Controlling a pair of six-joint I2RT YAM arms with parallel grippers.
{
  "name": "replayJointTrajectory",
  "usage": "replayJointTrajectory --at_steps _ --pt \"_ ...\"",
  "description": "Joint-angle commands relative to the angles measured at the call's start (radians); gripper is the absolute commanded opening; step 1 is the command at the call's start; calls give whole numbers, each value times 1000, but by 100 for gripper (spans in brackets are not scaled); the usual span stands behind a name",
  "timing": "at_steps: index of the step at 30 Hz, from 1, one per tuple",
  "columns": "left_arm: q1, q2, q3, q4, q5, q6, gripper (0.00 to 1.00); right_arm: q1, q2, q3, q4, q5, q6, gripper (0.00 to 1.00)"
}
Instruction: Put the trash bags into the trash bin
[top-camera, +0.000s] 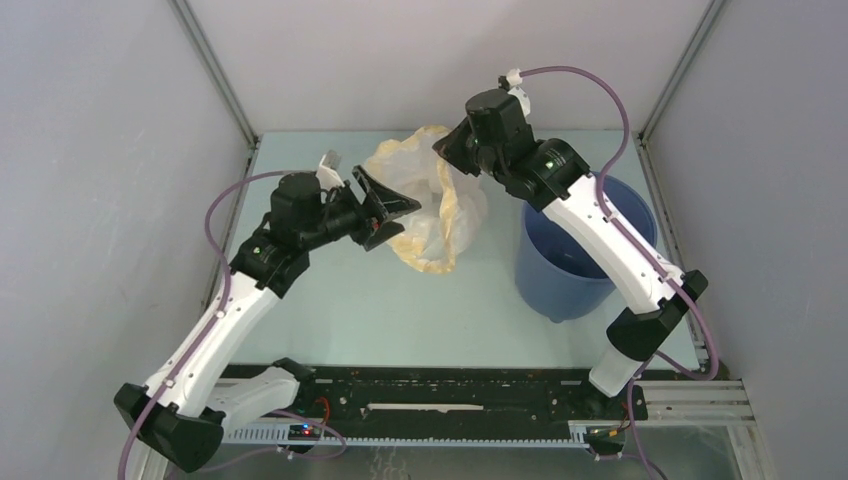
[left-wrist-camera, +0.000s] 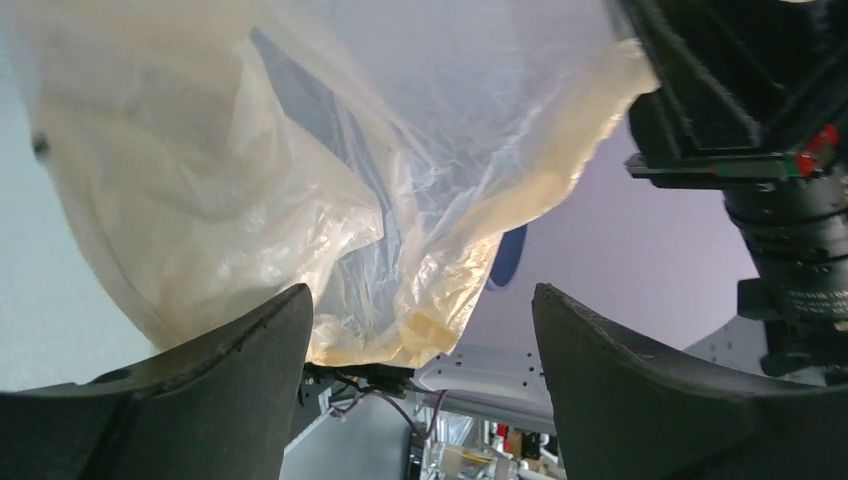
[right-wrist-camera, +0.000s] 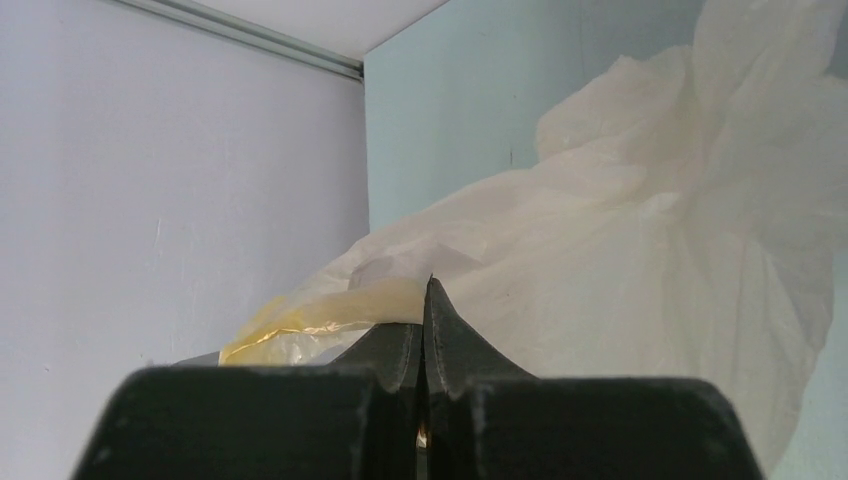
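Note:
The trash bag (top-camera: 432, 210) is thin, crinkly and cream-tinted, and it hangs bunched over the table's far middle. My right gripper (top-camera: 447, 155) is shut on its yellowish upper rim and holds it up. In the right wrist view the jaws (right-wrist-camera: 425, 300) are pressed together with the bag (right-wrist-camera: 650, 260) spreading past them. My left gripper (top-camera: 400, 218) is open just left of the bag. In the left wrist view the bag (left-wrist-camera: 300, 180) hangs ahead of the spread jaws (left-wrist-camera: 420, 320), none of it between them. The blue trash bin (top-camera: 560, 270) stands upright to the right, partly under my right arm.
Grey walls enclose the table on the left, back and right. The right arm's wrist (left-wrist-camera: 760, 120) is close to the left gripper's right side. A sliver of the bin (left-wrist-camera: 508, 258) shows past the bag. A black rail (top-camera: 450, 390) runs along the near edge.

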Motion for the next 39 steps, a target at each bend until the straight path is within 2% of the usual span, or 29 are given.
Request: replayJointTrajectory --at_steps 1,6,10,15,19,23,27,30,35,37,39 --pt "-17 -71 -32 -27 -120 -33 87 3 -35 -4 7 39 19 0" --pt "-13 -193 -4 -160 -234 104 98 -5 -73 -72 47 6 3 0" --pt "-5 -260 -9 -229 -269 145 100 -9 -101 -124 79 -25 -1 0" --pt "3 -276 -55 -252 -297 120 100 -10 -123 -130 73 -22 1 0" --pt "33 -216 -105 -238 -221 44 100 -18 -129 -126 77 -48 12 0" --pt "36 -158 -126 -185 -117 34 100 -28 -128 -128 83 -70 41 0" --pt "38 -135 -233 90 4 -48 97 -34 -131 -140 85 -101 65 0" --pt "38 -115 -290 266 29 -110 84 -35 -142 -162 90 -108 72 0" --pt "36 -101 -304 294 17 -104 57 -42 -165 -197 98 -110 77 0" --pt "38 -110 -319 306 19 -93 37 -46 -169 -210 102 -124 75 0" --pt "55 -120 -294 207 -4 -19 2 -62 -177 -238 132 -192 45 0"
